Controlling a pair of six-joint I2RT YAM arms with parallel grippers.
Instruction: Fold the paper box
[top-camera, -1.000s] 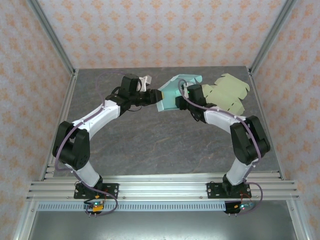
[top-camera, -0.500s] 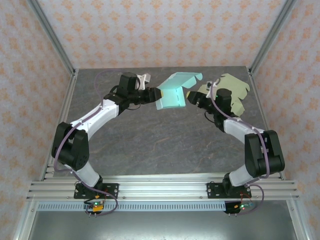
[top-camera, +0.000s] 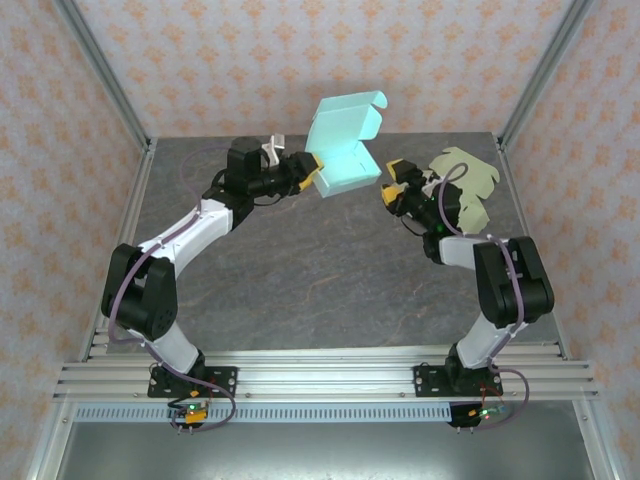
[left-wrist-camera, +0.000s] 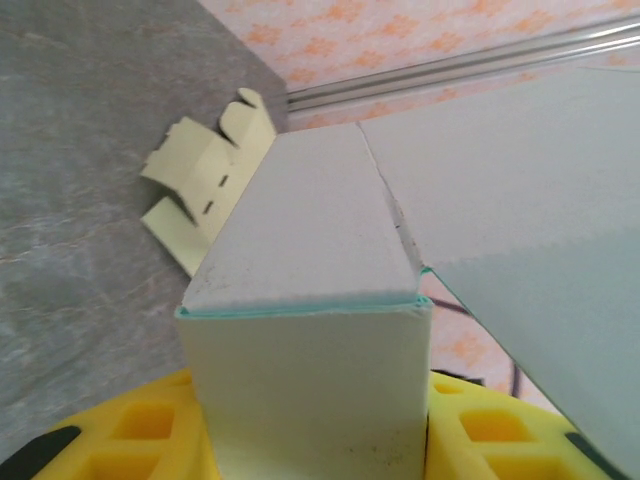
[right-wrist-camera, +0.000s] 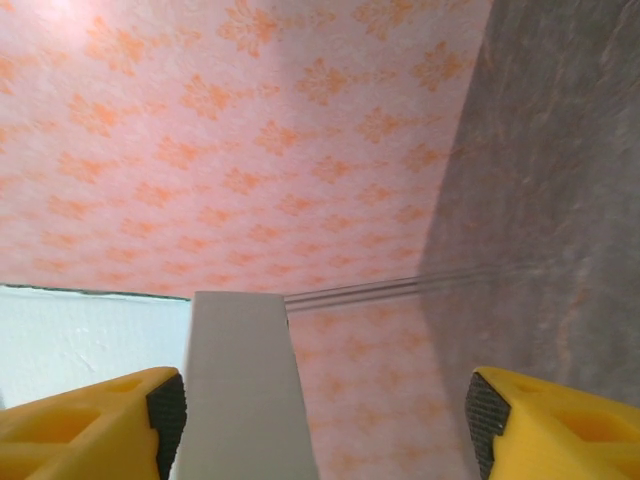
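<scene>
From above, the left gripper (top-camera: 308, 172) holds the teal paper box (top-camera: 343, 145) by one side wall, lifted off the table (top-camera: 300, 270) at its far middle, with the lid (top-camera: 350, 112) tipped up and back. The right gripper (top-camera: 393, 190) stands just beside the box's right edge with its jaws well apart and nothing held between them. A flat pale-yellow paper cut-out (top-camera: 465, 185) lies on the table behind it.

At the left wrist, the box wall (left-wrist-camera: 300, 220) sits squarely between the yellow fingers (left-wrist-camera: 140, 430) of the left gripper (left-wrist-camera: 310, 430), clamped on a narrow setting.

At the right wrist, the right gripper (right-wrist-camera: 322, 400) shows both fingers (right-wrist-camera: 90, 420) spread wide. A grey strip (right-wrist-camera: 240, 390) rises near one of them. It is probably an edge of the box, though I cannot tell whether it touches.

The box looks light and thin. It should be stiff along its creases but easy to dent or crush on the flat panels. I would take hold near a folded corner or a doubled wall, and press the lid close to its hinge crease.
</scene>
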